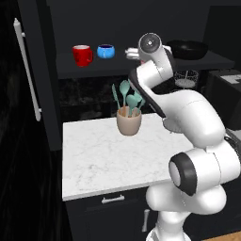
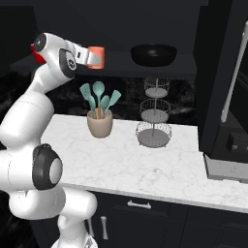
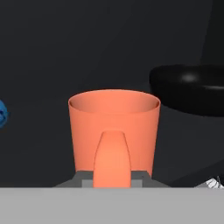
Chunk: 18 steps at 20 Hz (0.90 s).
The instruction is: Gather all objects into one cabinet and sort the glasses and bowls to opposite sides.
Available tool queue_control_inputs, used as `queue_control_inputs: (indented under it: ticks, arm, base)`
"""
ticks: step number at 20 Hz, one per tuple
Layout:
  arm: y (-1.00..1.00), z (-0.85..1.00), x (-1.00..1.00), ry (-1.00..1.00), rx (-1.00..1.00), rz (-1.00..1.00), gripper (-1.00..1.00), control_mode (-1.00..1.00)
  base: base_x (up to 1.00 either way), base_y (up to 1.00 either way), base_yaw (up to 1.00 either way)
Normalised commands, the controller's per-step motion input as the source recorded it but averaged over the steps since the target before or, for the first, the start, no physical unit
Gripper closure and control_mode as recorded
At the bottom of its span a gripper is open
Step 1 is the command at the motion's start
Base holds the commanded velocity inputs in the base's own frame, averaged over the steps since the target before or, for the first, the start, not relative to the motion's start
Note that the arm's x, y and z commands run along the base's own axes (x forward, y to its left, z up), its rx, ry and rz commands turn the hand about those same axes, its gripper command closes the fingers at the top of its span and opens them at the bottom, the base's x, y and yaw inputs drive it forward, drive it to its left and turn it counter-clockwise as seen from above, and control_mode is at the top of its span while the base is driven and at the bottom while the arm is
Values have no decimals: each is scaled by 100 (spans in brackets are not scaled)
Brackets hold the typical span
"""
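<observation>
My gripper [image 2: 92, 56] is clamped on the orange mug [image 2: 97, 57] by its handle, upright at shelf height between blue bowl [image 1: 106, 51] and black bowl [image 2: 153, 54], ready for the mug side.

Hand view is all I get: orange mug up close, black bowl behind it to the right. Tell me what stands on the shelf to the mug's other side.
Observer: A red mug and a blue bowl stand side by side at the left end of the shelf, the red mug outermost.
Operator: Give me the black bowl's spot on that shelf.
Observer: The black bowl sits towards the right end, above a wire tiered basket on the counter.
Operator: Report what's under the mug.
Observer: The orange mug, held in the gripper, is roughly above a beige crock of teal spatulas on the counter.
</observation>
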Motion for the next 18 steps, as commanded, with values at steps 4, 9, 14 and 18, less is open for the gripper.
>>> queue_control_inputs:
  ticks: [4,9,14,18]
  arm:
    - [70,3,-6,-1,0,7,100,-100]
    - [61,1,0,0,0,9,100,-100]
    - [44,0,7,0,0,10,100,-100]
    - [35,11,24,0,0,9,100,-100]
  base:
    - [0,0,0]
    - [0,0,0]
    - [0,0,0]
    - [0,0,0]
